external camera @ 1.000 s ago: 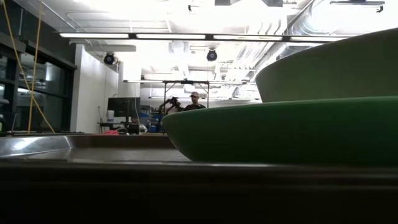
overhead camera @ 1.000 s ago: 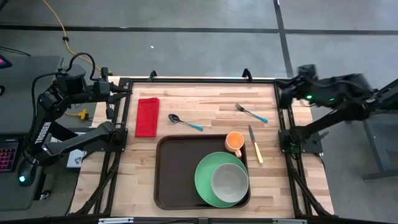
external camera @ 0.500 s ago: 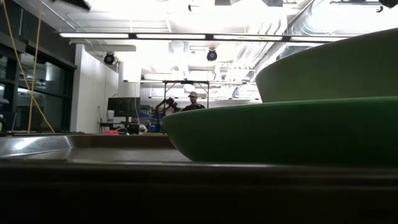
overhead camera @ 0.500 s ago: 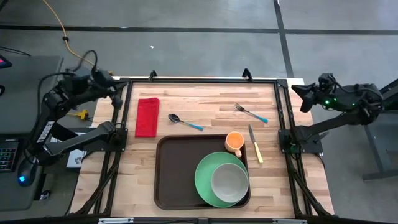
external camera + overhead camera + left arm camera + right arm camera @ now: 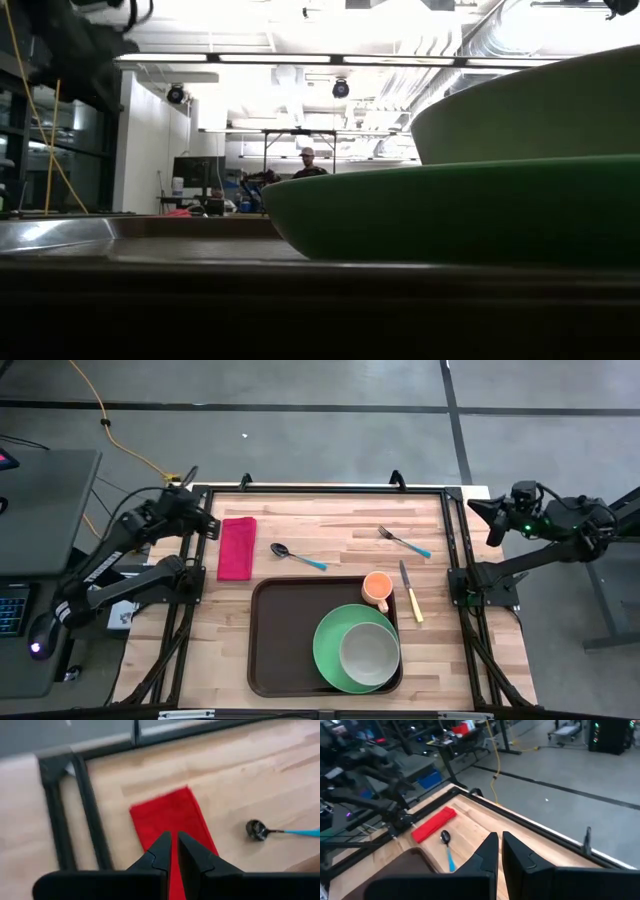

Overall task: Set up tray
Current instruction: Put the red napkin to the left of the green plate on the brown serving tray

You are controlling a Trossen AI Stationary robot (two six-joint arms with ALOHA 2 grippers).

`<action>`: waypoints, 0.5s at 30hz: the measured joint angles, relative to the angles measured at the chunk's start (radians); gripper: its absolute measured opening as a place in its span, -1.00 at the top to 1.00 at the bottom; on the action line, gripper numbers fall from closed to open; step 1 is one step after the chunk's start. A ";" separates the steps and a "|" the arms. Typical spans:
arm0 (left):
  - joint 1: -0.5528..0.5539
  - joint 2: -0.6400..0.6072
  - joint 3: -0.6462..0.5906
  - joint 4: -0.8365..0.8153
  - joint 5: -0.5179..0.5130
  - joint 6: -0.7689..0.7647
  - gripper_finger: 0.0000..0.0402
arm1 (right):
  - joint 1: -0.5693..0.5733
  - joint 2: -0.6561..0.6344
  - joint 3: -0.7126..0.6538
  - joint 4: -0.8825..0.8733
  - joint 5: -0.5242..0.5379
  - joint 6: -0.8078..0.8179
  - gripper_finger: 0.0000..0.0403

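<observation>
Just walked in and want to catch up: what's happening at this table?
A two-armed robot is setting up a tray. The green plate with a bowl and the orange cup sit on it. The left claw hovers over the red napkin, holding nothing. The spoon, fork and knife lie on the wood. The right claw waits, shut, at the table's edge.

1. You are looking at a robotics lab or workshop hall, not a home.
2. Ceiling (image 5: 330, 25): exposed ducts and long strip lights (image 5: 300, 58).
3. Floor (image 5: 300, 420): bare grey concrete with dark seams, and a yellow cable (image 5: 110, 430) trailing across it.
4. Background: a person (image 5: 308, 165) beside a metal frame rig (image 5: 300, 135), with monitors (image 5: 195, 172) nearby.
5. Benches and a blue bin (image 5: 430, 779) stand beyond the wooden table (image 5: 340, 520).
</observation>
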State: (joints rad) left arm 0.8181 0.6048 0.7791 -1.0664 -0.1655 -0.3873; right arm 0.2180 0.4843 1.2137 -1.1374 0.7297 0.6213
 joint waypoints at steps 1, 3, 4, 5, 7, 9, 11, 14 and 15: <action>0.000 0.007 -0.021 0.016 0.017 -0.008 0.69 | 0.000 0.000 0.000 0.013 -0.007 -0.014 1.00; 0.000 0.031 -0.054 0.065 0.062 0.015 0.69 | 0.000 0.000 0.000 0.024 -0.022 -0.035 1.00; 0.000 0.046 -0.066 0.100 0.086 0.047 0.69 | 0.000 0.000 0.000 0.031 -0.031 -0.044 1.00; 0.000 0.063 -0.076 0.141 0.117 0.079 0.69 | 0.000 0.000 0.000 0.039 -0.036 -0.053 1.00; 0.000 0.107 -0.086 0.205 0.176 0.129 0.69 | 0.000 0.000 0.000 0.047 -0.043 -0.069 1.00; 0.000 0.168 -0.086 0.220 0.202 0.146 0.69 | 0.000 0.000 0.000 0.062 -0.046 -0.083 1.00; 0.001 0.231 -0.086 0.198 0.198 0.124 0.69 | 0.000 0.000 0.000 0.061 -0.052 -0.094 1.00; 0.026 0.317 -0.086 0.182 0.190 0.069 0.69 | 0.000 0.000 0.000 0.061 -0.065 -0.102 1.00; 0.040 0.342 -0.086 0.179 0.190 0.062 0.69 | 0.000 0.000 0.000 0.061 -0.071 -0.102 1.00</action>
State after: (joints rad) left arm 0.8578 0.9466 0.6930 -0.8879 0.0246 -0.3250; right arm 0.2180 0.4847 1.2137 -1.0760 0.6591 0.5191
